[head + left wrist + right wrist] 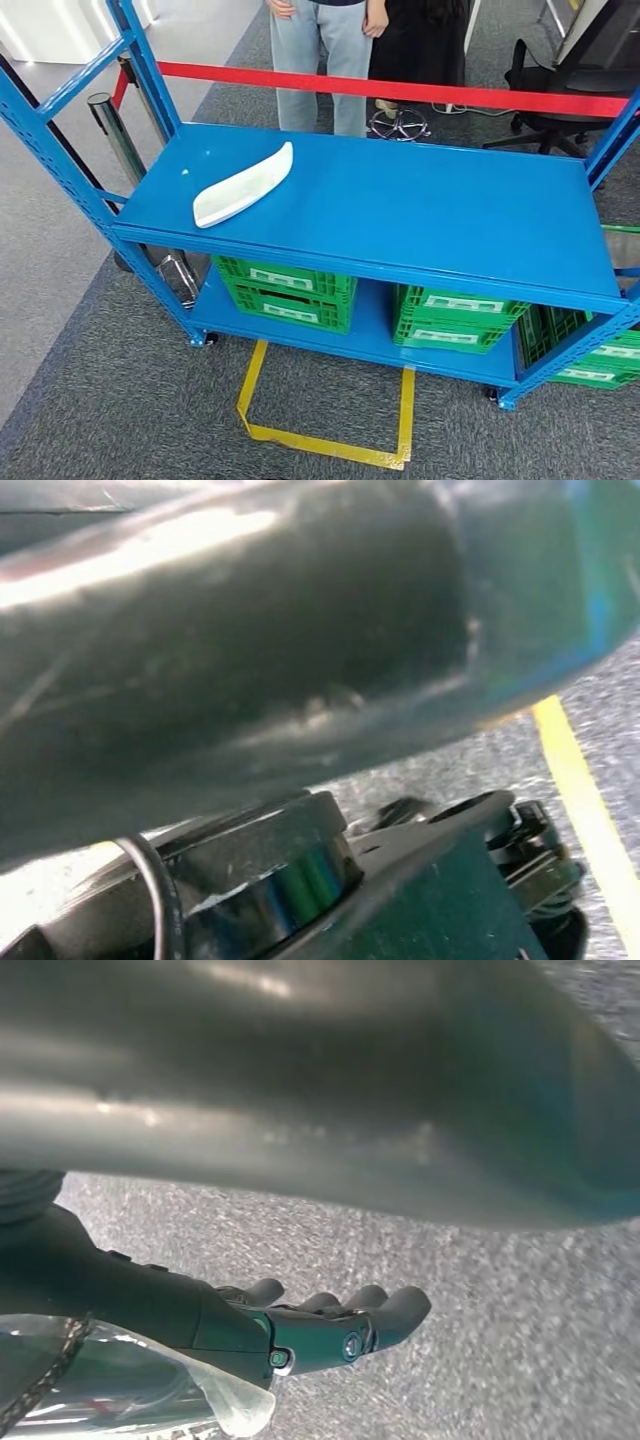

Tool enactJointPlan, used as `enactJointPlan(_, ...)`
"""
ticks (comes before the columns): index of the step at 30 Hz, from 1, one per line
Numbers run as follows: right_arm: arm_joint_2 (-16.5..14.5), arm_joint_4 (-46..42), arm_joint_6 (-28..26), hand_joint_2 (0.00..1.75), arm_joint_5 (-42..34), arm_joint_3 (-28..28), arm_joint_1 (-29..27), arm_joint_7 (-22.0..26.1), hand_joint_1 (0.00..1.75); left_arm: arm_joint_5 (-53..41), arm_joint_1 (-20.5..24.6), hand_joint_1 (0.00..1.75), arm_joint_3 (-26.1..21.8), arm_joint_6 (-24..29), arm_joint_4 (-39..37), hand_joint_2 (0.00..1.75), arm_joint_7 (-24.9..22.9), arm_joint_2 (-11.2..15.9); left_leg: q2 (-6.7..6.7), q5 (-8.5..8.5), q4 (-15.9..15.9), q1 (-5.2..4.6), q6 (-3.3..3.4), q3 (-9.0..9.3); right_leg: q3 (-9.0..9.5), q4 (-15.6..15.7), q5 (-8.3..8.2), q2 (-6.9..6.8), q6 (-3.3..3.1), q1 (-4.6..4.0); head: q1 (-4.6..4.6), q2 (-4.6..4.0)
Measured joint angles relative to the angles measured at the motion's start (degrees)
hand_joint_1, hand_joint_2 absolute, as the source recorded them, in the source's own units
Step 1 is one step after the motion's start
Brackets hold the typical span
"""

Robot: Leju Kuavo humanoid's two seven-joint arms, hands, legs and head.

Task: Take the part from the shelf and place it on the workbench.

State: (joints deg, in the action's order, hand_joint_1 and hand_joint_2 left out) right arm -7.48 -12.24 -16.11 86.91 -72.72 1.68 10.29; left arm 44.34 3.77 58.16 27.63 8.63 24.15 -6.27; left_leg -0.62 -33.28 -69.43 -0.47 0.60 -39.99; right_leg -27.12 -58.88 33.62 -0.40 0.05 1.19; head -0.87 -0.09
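Presently, white curved part (243,186) lies flat on the blue shelf (423,205), left end of top deck. Right hand (332,1328) hangs over carpet, fingers extended, empty. Left hand's state: cannot tell.

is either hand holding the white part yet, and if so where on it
No. The long curved white plastic part lies untouched on the blue metal shelf. The right hand hangs over grey carpet with fingers extended, holding nothing.
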Motion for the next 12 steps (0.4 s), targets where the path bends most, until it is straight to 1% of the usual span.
enactJointPlan(1, 0.0, 0.0, 0.2, 0.0, -0.1, 0.0, 0.0, 0.0, 0.0, 0.0, -0.1, 0.0, 0.0, -0.1, 0.0, 0.0, 0.0, 0.1, -0.25, 3.63, 3.4, -0.39, 0.66, 0.37, 0.62, 0.1, 0.61, 0.06, 0.06, -0.13, 0.07, 0.0)
enactJointPlan(2, 0.0, 0.1, 0.5, 0.0, -0.2, 0.0, 0.1, -0.1, 0.0, 0.1, -0.2, 0.0, 0.0, -0.2, 0.0, 0.0, 0.0, 0.1, -0.62, 6.62, 6.0, -0.72, 1.18, 0.71, 1.02, 0.1, 1.18, 0.21, 0.2, -0.24, 0.15, 0.0)
enactJointPlan(3, -0.1, 0.1, 0.8, 0.0, -0.5, 0.0, 0.3, -0.2, 0.0, 0.2, -0.3, 0.0, 0.0, -0.4, 0.0, 0.0, 0.0, 0.2, -0.91, 8.79, 7.6, -1.0, 1.4, 0.93, 1.3, 0.2, 1.69, 0.47, 0.4, -0.32, 0.2, 0.0)
enactJointPlan(4, -0.1, 0.1, 1.1, 0.0, -0.7, 0.0, 0.4, -0.3, 0.0, 0.3, -0.4, 0.0, 0.0, -0.6, 0.0, 0.0, 0.0, 0.2, -1.14, 9.7, 8.2, -1.18, 1.44, 1.0, 1.6, 0.4, 2.08, 0.73, 0.66, -0.37, 0.26, 0.0)
enactJointPlan(6, 0.0, 0.1, 1.5, 0.0, -0.9, 0.0, 0.5, -0.4, 0.0, 0.5, -0.3, 0.0, 0.0, -0.8, 0.0, 0.0, 0.0, 0.2, -1.01, 9.81, 8.8, -1.03, 1.41, 1.69, 2.18, 0.9, 2.71, 1.07, 1.21, -0.36, 0.24, 0.0)
enactJointPlan(7, 0.0, 0.1, 1.5, 0.0, -1.0, 0.0, 0.4, -0.4, 0.0, 0.5, -0.2, 0.0, 0.0, -0.9, 0.0, 0.0, 0.1, 0.2, -0.87, 9.75, 9.3, -0.88, 1.61, 2.17, 2.12, 0.5, 3.22, 1.02, 1.45, -0.4, 0.28, 0.0)
enactJointPlan(8, 0.0, 0.1, 1.5, 0.0, -1.0, 0.0, 0.4, -0.4, 0.0, 0.5, 0.0, 0.0, 0.0, -0.9, 0.0, 0.0, 0.1, 0.2, -0.63, 9.62, 9.8, -0.72, 1.89, 2.73, 1.25, -1.3, 4.2, 0.94, 1.66, -0.46, 0.32, 0.0)
enactJointPlan(9, 0.0, 0.1, 1.4, 0.0, -1.1, 0.0, 0.4, -0.5, 0.0, 0.6, 0.0, 0.0, 0.0, -1.0, 0.0, 0.0, 0.1, 0.1, -0.34, 9.36, 10.2, -0.6, 2.15, 3.21, -0.51, -4.4, 5.51, 0.84, 1.78, -0.48, 0.37, 0.0)
enactJointPlan(10, 0.0, 0.1, 1.4, 0.0, -1.3, -0.1, 0.5, -0.5, 0.0, 0.6, 0.1, 0.0, 0.0, -1.1, 0.0, 0.0, 0.1, 0.1, -0.05, 8.97, 10.3, -0.6, 2.38, 3.61, -3.1, -8.3, 6.86, 0.78, 1.89, -0.53, 0.37, 0.0)
enactJointPlan(11, 0.0, 0.1, 1.3, 0.0, -1.5, -0.1, 0.5, -0.6, 0.0, 0.6, 0.1, 0.0, 0.0, -1.2, 0.0, 0.0, 0.1, 0.0, 0.18, 8.53, 10.3, -0.61, 2.5, 3.97, -5.86, -12.0, 7.77, 0.77, 1.99, -0.53, 0.37, 0.0)
enactJointPlan(12, 0.0, 0.1, 1.3, 0.0, -1.6, -0.1, 0.4, -0.7, 0.0, 0.7, 0.2, 0.0, 0.0, -1.2, 0.0, 0.0, 0.1, 0.0, 0.28, 8.3, 10.3, -0.63, 2.53, 4.14, -7.3, -14.0, 8.24, 0.77, 2.04, -0.53, 0.35, 0.0)
